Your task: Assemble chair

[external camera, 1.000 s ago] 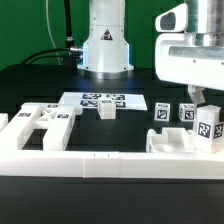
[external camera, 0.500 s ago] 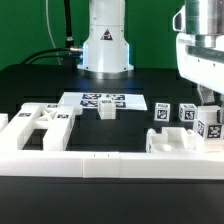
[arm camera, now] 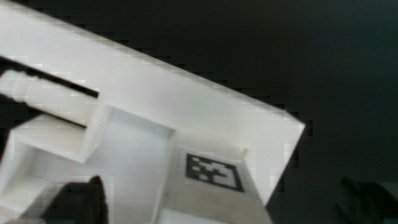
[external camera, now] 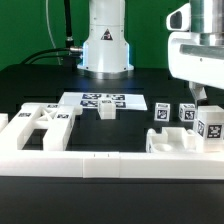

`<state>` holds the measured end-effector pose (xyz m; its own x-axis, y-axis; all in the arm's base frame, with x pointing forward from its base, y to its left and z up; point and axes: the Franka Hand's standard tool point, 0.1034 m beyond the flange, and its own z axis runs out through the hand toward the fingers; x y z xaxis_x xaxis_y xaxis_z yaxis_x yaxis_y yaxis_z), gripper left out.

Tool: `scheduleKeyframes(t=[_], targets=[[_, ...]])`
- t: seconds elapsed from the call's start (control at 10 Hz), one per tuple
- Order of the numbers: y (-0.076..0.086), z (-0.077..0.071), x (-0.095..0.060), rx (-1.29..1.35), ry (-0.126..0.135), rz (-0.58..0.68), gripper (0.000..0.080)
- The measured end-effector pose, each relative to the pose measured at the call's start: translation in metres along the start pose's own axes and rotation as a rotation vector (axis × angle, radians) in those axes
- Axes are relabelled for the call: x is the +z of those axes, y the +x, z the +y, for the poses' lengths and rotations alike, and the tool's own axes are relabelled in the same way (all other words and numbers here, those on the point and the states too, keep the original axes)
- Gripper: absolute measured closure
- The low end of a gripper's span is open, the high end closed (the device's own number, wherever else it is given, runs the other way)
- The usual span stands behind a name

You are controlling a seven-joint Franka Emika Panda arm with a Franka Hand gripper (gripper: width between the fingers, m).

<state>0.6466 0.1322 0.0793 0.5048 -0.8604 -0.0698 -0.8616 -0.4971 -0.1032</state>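
Open black tabletop (external camera: 112,135) lies mid-frame — hemmed by the white rail (external camera: 90,163) below and tagged chair pieces (external camera: 162,113) crowding the right.

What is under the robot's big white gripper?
A white chair piece with a black-and-white tag stands just below the gripper. Its lower part is hidden behind the white bar in front, so what it rests on cannot be seen.

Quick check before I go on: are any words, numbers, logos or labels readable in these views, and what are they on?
No words or numbers can be read in either view.
Black-and-white square tags, patterns only, no text: on the marker board and on the chair pieces.
One more such tag, pattern only: on the white chair part close in the wrist view.
Small dark mark on the robot base: too small to read.
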Motion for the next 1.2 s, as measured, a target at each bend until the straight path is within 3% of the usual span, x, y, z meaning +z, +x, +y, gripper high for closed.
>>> scheduleKeyframes(t=[0.7,1.2], targets=[[0.0050,0.0034,0.0020,-0.699,-0.015,0.005,0.0150],[0.0075,0.0039,0.0011,-1.033,-0.033,0.015,0.0150]])
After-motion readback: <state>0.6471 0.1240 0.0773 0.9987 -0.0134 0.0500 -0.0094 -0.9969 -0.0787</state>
